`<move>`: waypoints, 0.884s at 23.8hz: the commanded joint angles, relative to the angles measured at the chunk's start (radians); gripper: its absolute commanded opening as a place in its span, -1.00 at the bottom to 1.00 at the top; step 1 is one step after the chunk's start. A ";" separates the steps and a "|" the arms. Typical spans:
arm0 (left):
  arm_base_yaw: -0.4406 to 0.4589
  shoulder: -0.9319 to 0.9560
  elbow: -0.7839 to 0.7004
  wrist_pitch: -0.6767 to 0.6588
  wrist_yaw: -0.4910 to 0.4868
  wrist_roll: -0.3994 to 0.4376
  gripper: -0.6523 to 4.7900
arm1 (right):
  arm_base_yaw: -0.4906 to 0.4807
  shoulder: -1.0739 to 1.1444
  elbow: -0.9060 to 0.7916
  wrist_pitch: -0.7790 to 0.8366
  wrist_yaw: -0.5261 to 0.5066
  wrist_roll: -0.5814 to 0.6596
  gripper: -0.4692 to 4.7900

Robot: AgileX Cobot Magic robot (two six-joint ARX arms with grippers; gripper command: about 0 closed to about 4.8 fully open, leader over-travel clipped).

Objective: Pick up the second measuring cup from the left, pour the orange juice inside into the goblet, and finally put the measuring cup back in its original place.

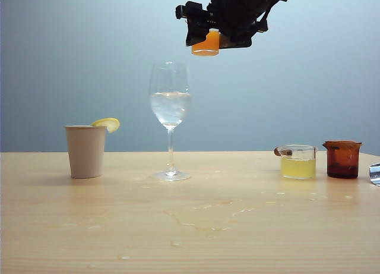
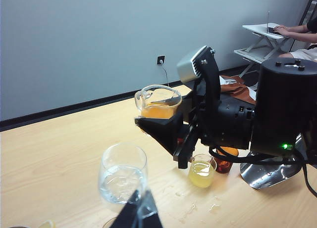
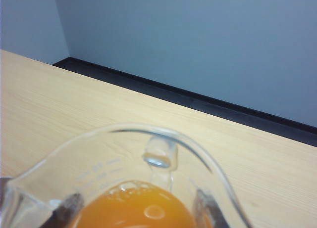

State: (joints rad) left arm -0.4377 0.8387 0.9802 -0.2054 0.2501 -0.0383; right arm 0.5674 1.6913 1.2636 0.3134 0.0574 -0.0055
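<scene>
1. The right gripper (image 1: 209, 39) hangs high above the table (image 1: 190, 226), clenched on the measuring cup (image 1: 206, 43), which sits upright between its fingers. It appears to be held level so the orange juice (image 1: 206, 42) stays in until the spout is over the goblet (image 1: 170, 119).
2. The cup hangs above and slightly right of the goblet's rim in the exterior view, well clear of it; the height probably guards against knocking the tall glass. The goblet already holds some clear liquid.
3. The left gripper (image 2: 139, 210) waits high near the goblet. Only dark finger tips show at the frame edge, clenched on nothing.
4. The exterior view shows the paper cup (image 1: 85, 150) with its lemon slice (image 1: 107, 124), the yellow-green cup (image 1: 298, 161) and the amber cup (image 1: 342, 159) along the table.
5. The left wrist view shows the cup's flared rim (image 2: 157, 95) and the right arm side-on.
6. The right wrist view alone looks down into the juice (image 3: 133, 208), which is still plentiful.
</scene>
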 commanded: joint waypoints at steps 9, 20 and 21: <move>-0.001 -0.002 0.004 0.011 0.001 0.004 -0.78 | 0.021 -0.011 0.013 0.019 0.019 -0.030 0.24; -0.001 -0.002 0.004 0.011 0.001 0.004 -0.78 | 0.037 -0.011 0.062 -0.050 0.049 -0.081 0.24; -0.001 -0.002 0.004 0.011 0.001 0.004 -0.78 | 0.037 -0.011 0.062 -0.051 0.049 -0.081 0.24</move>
State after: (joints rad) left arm -0.4377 0.8387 0.9802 -0.2054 0.2504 -0.0383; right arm 0.6022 1.6905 1.3167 0.2417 0.1043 -0.0795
